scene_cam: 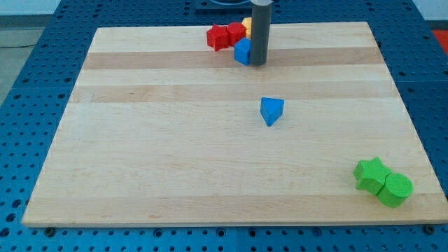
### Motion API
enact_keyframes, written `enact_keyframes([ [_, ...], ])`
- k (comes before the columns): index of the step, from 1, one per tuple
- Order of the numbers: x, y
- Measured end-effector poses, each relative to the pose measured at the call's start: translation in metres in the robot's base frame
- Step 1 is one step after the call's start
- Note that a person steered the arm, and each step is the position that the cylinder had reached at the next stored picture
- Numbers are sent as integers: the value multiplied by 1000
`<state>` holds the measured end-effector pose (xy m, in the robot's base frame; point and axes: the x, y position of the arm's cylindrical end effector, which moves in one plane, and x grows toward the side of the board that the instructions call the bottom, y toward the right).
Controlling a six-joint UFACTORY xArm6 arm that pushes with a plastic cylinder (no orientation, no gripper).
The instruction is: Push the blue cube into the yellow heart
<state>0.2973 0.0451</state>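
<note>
The wooden board (210,168) lies on a blue perforated table (21,105) and fills most of the view. The dark rod (260,28) descends from the view's top edge, and my tip (257,64) rests on the board near the top edge, just right of centre. The arm carries no gripper, so there is no open or closed state to report; the rod holds nothing. The blue cube (242,52) sits directly against the rod's left side, touching or nearly touching my tip. Above the cube, a yellow block (246,28) is largely hidden behind the rod; its shape cannot be confirmed from the visible portion. It appears to be in contact with the cube's upper side, though the exact gap cannot be determined. Two red blocks (224,35) stand side by side to the left of the yellow block, touching each other and close to the cube's upper left corner. A blue triangular block (271,110) lies alone near the board's centre, well apart from the cluster. At the view's bottom right, a green star-shaped block (369,173) touches a green cylinder (395,189).
</note>
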Motion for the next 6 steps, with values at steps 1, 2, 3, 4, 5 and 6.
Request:
enact_keyframes([
  [1,-3,-9],
  [2,21,-31],
  [3,23,-44],
  [4,6,-44],
  [5,-13,-44],
  [6,-15,-45],
])
